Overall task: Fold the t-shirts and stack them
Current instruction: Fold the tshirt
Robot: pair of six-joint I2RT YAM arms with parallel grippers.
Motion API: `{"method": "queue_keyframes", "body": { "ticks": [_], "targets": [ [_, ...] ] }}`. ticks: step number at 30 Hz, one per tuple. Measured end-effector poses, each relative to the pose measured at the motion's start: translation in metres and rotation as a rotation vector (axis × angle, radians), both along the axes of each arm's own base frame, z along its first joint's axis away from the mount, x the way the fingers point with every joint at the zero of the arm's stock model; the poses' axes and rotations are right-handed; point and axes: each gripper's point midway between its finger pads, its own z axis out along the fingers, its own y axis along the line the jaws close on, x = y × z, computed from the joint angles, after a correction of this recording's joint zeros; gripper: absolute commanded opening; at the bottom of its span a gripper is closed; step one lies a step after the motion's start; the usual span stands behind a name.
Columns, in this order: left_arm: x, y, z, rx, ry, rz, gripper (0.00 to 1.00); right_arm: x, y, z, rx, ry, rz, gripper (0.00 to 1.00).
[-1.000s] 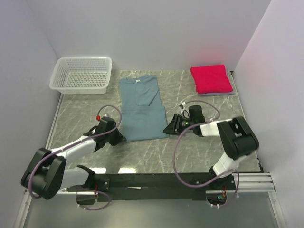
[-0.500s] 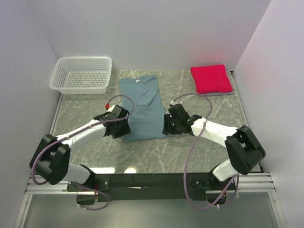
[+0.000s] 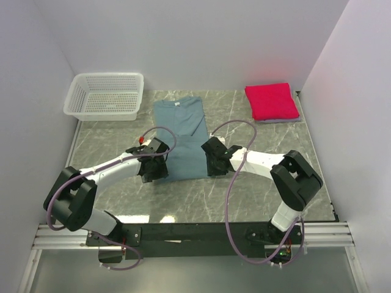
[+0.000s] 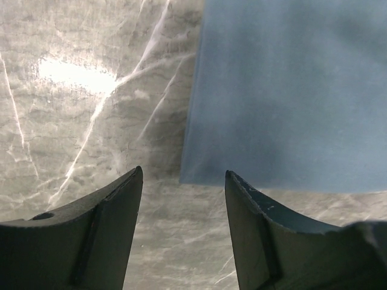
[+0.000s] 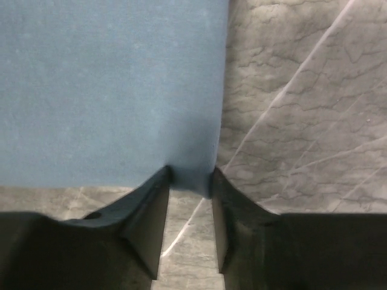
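Two pincers are mine, and both have just swung in from the sides to the hem of the teal t-shirt point(image 3: 180, 131), the end lying farthest from the basket point(image 3: 110, 75). The shirt lies flat on the table point(image 3: 104, 143), just right of the basket and nearer to me. My left pincer point(image 4: 181, 175), clamped shut a second ago, now stands open, with the hem corner on the basket's side just ahead of its tips, untouched. My right pincer point(image 5: 190, 175) has narrowed around the corner away from the basket; cloth sits between its tips, but whether they have bitten I cannot tell. I judge the hem-to-collar fold is about to begin. The folded pink t-shirt point(image 3: 272, 101) rests on the lavender one point(image 3: 279, 121), well to the right of the basket, waiting for this one
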Motion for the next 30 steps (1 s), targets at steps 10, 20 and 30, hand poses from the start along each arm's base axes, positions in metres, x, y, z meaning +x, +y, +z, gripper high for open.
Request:
{"method": "queue_keyframes", "body": {
  "ticks": [10, 20, 30],
  "targets": [
    [-0.009, -0.001, -0.009, 0.028, 0.043, -0.031, 0.58, -0.002, 0.006, -0.001, 0.007, -0.009, -0.024, 0.04],
    [-0.009, -0.006, -0.013, 0.037, 0.06, -0.041, 0.53, -0.002, 0.007, -0.001, 0.006, -0.011, -0.018, 0.01],
    [-0.007, -0.01, -0.018, 0.029, 0.068, -0.037, 0.42, -0.002, 0.007, -0.001, 0.007, -0.019, 0.0, 0.0]
  ]
}}
